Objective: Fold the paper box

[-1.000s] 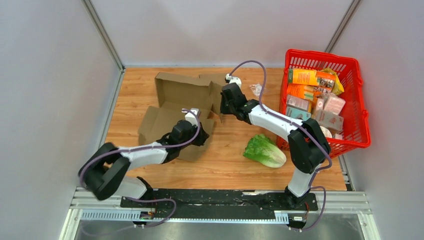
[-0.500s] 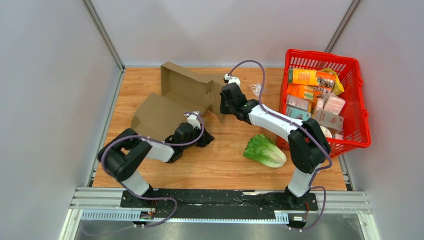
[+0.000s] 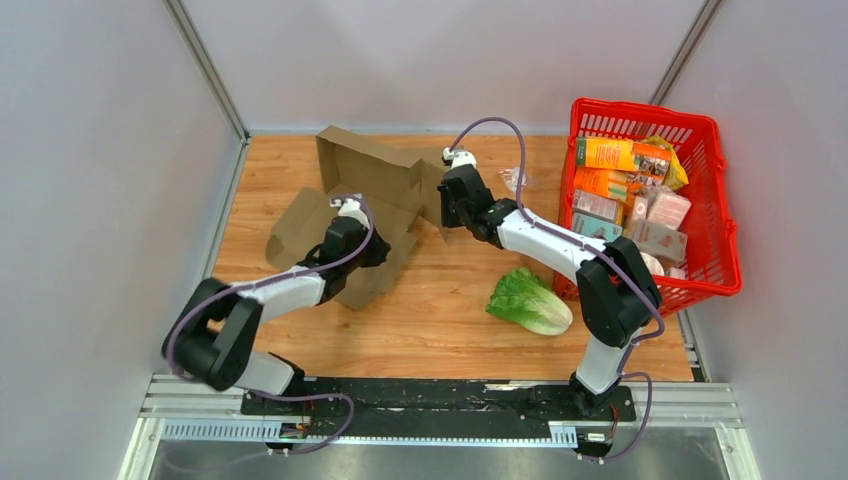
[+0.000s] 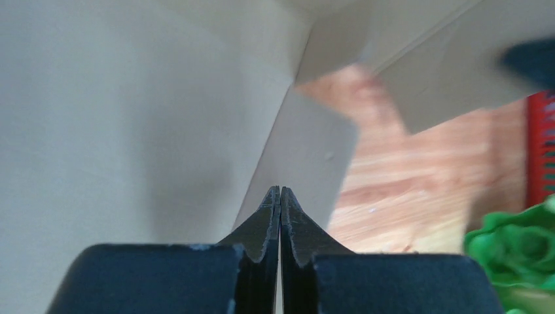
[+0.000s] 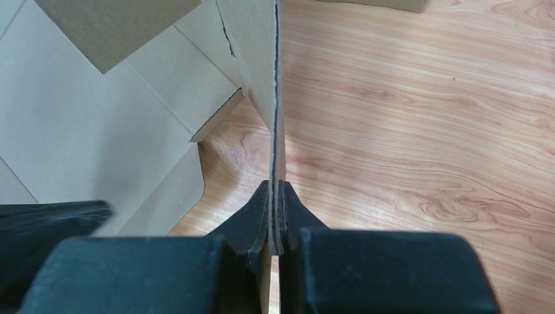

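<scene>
The brown paper box [image 3: 350,205] lies partly unfolded at the back left of the wooden table, with its rear panel standing up. My right gripper [image 3: 443,212] is shut on the box's upright right flap [image 5: 258,52], whose thin edge runs between the fingers in the right wrist view [image 5: 275,186]. My left gripper [image 3: 378,248] is over the box's near right part. In the left wrist view it [image 4: 280,191] is shut with nothing between the fingers, its tips pointing at a cardboard flap [image 4: 307,157] just ahead of them.
A green lettuce [image 3: 528,300] lies on the table to the right of the box. A red basket [image 3: 725,200] full of packaged groceries stands at the right. A small clear wrapper [image 3: 515,178] lies behind the right arm. Grey walls close in the sides and back.
My left gripper has moved back and to the left over the box. The box's front panel was lifted and has come back down flatter. My right gripper has kept its hold on the flap.
</scene>
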Controlling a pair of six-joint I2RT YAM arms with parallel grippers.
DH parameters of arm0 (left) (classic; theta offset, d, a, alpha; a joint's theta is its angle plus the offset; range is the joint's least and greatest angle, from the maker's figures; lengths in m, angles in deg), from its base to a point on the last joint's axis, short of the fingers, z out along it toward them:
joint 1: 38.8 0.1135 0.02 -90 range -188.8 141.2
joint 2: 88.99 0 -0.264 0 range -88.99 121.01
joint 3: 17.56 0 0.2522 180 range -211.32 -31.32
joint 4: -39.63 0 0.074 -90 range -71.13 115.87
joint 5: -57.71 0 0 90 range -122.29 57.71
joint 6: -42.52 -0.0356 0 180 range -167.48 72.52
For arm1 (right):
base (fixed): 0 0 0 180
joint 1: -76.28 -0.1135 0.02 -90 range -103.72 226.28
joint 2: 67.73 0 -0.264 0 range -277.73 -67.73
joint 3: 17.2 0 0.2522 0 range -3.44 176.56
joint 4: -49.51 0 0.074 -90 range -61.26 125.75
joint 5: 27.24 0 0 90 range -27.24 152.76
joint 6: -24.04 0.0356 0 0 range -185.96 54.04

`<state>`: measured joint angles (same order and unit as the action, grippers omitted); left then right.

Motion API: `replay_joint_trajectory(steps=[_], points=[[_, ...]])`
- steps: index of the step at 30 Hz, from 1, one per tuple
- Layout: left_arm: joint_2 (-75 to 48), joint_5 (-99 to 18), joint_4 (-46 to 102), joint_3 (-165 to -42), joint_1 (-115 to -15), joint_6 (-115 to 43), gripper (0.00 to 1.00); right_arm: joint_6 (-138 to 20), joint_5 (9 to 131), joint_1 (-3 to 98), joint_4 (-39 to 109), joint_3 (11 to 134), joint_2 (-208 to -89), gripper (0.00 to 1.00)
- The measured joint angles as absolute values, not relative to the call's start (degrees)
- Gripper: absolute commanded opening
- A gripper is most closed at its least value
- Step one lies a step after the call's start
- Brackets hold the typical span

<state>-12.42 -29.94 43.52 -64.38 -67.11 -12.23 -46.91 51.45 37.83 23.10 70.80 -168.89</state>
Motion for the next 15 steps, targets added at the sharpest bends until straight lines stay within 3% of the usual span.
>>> replay_joint_trajectory(steps=[5,8,10,15], points=[[2.51,-35.25,47.92,-63.88,-67.68,-9.44,0.01,-46.86,51.4,37.67,22.99,70.86,-168.89,0.07],[4.28,-36.28,52.53,-63.44,-68.18,-7.38,0.01,-45.36,51.16,37.21,21.64,71.32,-168.89,0.09],[5.02,-36.28,54.43,-62.92,-68.56,-6.44,0.01,-43.11,50.99,36.69,20.74,72.02,-168.89,0.17],[6.05,-36.28,57.84,-61.95,-68.71,-4.61,0.01,-35.41,50.86,34.94,20.57,72.81,-168.91,0.19]])
